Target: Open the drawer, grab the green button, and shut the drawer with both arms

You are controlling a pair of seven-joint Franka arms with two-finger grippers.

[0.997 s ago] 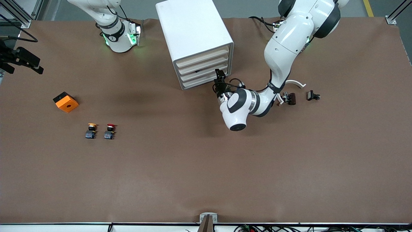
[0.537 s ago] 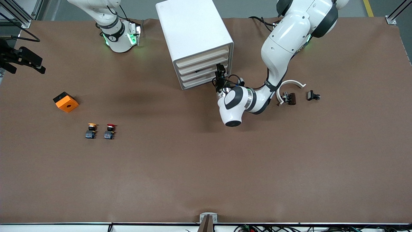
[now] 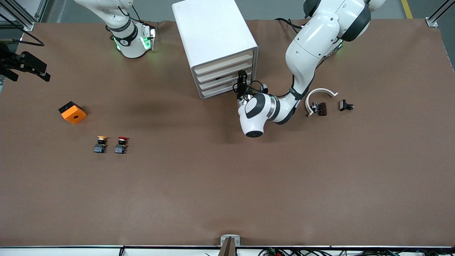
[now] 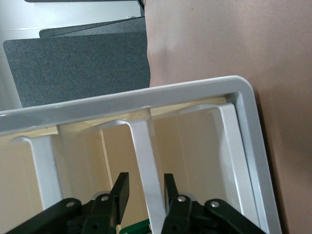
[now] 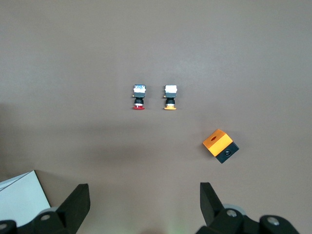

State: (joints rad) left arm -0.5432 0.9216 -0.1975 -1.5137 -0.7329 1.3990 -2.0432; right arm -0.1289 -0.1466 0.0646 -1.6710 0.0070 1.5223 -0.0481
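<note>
The white cabinet [image 3: 213, 32] stands at the robots' side of the table, its four cream drawer fronts all closed. My left gripper [image 3: 242, 79] is at the front of a lower drawer [image 3: 222, 79], at the end toward the left arm. In the left wrist view its fingers [image 4: 120, 187] are open and straddle a white strip of the drawer front [image 4: 146, 156]. My right gripper [image 5: 144, 195] is wide open and empty, waiting high over the right arm's end of the table [image 3: 26, 65]. The green-capped button is mostly hidden.
A yellow-capped button [image 3: 101, 144] and a red-capped button [image 3: 121, 144] stand side by side, with an orange box [image 3: 72, 112] beside them. A white curved piece [image 3: 320, 94] and small dark parts [image 3: 345, 105] lie toward the left arm's end.
The left arm has swung toward the cabinet, and its gripper has moved in onto the drawer front. The right gripper has barely shifted.
</note>
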